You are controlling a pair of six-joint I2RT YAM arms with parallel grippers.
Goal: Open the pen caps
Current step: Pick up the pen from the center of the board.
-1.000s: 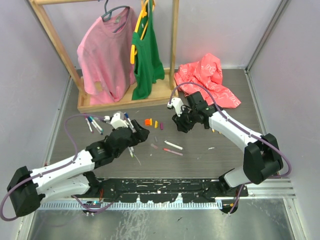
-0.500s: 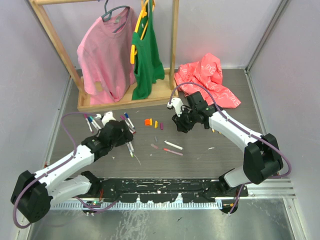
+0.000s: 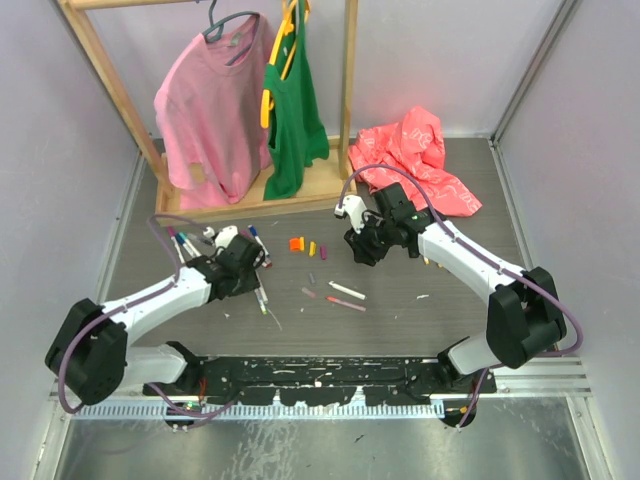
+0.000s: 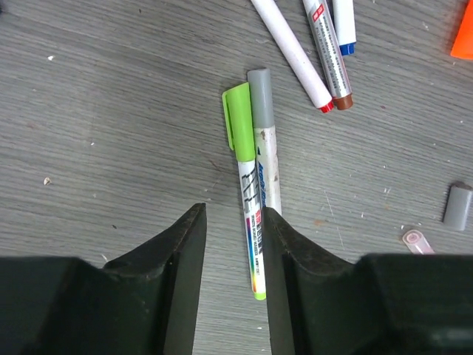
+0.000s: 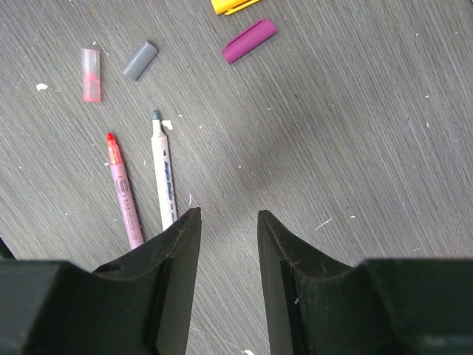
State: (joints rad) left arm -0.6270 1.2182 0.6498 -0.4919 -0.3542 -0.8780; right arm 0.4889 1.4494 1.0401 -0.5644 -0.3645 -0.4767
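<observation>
My left gripper [image 4: 233,216] is open and empty, low over the table. A white pen [image 4: 251,222] with a lime green cap [image 4: 236,118] lies between its fingers, close against the right one. A grey-capped pen [image 4: 261,103] lies beside it. More pens [image 4: 295,55] lie beyond. In the top view the left gripper [image 3: 250,264] is at the left pen cluster [image 3: 182,245]. My right gripper [image 5: 229,218] is open and empty above bare table. Two uncapped pens [image 5: 164,181] lie to its left. Loose purple [image 5: 250,41], yellow [image 5: 233,5], grey [image 5: 139,61] and pink [image 5: 90,74] caps lie beyond.
A wooden clothes rack [image 3: 250,200] with a pink shirt and a green top stands at the back left. A red cloth [image 3: 420,160] lies at the back right. An orange cap [image 3: 297,243] lies between the arms. Grey walls close both sides.
My left arm has swung left and back, bringing its gripper down over the pens at the left. The right arm has not moved.
</observation>
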